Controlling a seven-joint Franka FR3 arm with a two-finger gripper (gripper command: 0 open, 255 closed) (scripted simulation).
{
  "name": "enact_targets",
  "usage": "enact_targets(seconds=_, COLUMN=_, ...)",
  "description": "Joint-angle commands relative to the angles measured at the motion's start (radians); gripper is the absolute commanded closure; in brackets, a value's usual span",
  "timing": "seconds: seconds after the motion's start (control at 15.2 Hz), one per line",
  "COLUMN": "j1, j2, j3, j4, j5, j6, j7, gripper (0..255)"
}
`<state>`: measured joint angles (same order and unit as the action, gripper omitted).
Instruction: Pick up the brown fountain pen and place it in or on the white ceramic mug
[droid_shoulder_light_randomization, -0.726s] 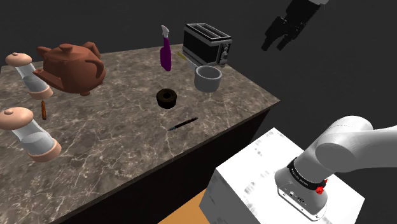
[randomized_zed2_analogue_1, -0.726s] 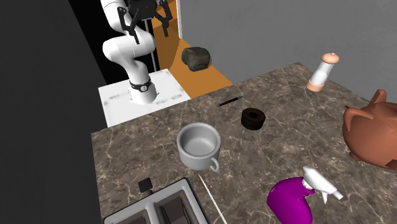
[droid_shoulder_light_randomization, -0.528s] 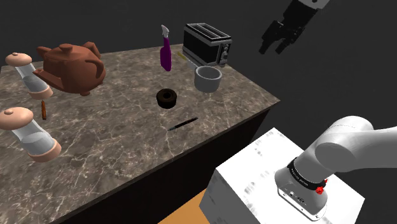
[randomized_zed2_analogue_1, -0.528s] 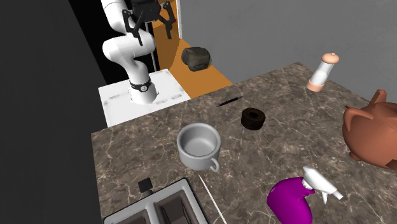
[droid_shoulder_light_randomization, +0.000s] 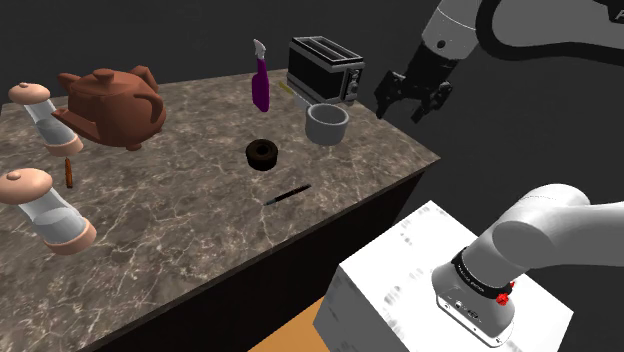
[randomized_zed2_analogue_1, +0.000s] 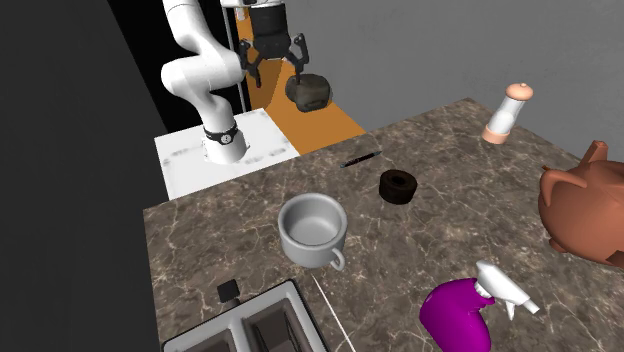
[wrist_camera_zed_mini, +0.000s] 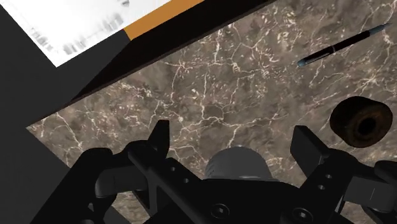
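Two grinders (droid_shoulder_light_randomization: 45, 208), one mug (droid_shoulder_light_randomization: 326, 122), one pen (droid_shoulder_light_randomization: 288, 194)

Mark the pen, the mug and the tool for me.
pen (droid_shoulder_light_randomization: 288, 194): shoulder view, middle of its barrel.
mug (droid_shoulder_light_randomization: 326, 133): shoulder view, outer wall below the rim.
tool (wrist_camera_zed_mini: 232, 132): wrist view, midway between its open fingertips.

The desk (droid_shoulder_light_randomization: 190, 215) looks like smooth brown marble with white veins. The mug (droid_shoulder_light_randomization: 326, 124) is plain grey-white and matt. The teapot (droid_shoulder_light_randomization: 112, 104) resembles smooth brown clay, the toaster (droid_shoulder_light_randomization: 325, 68) shows shiny metal, and the gripper (droid_shoulder_light_randomization: 400, 110) is matt black.
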<state>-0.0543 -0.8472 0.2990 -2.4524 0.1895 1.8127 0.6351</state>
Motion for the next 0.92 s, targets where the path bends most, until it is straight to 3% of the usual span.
enact_targets(seconds=0.0, j1=-0.017, j2=0.013, j3=0.069, j4=-0.019, j5=0.034, j6=0.026, j7=0.125, gripper=0)
enact_targets(seconds=0.46, j1=-0.107, j2=0.151, j3=0.323, j4=0.001, j5=0.130, j6=0.127, j7=0.537, gripper=0)
enact_targets(seconds=0.86, j1=-0.260, j2=0.353, j3=0.571, j4=0.092, j5=0.137, j6=0.228, j7=0.906, gripper=0)
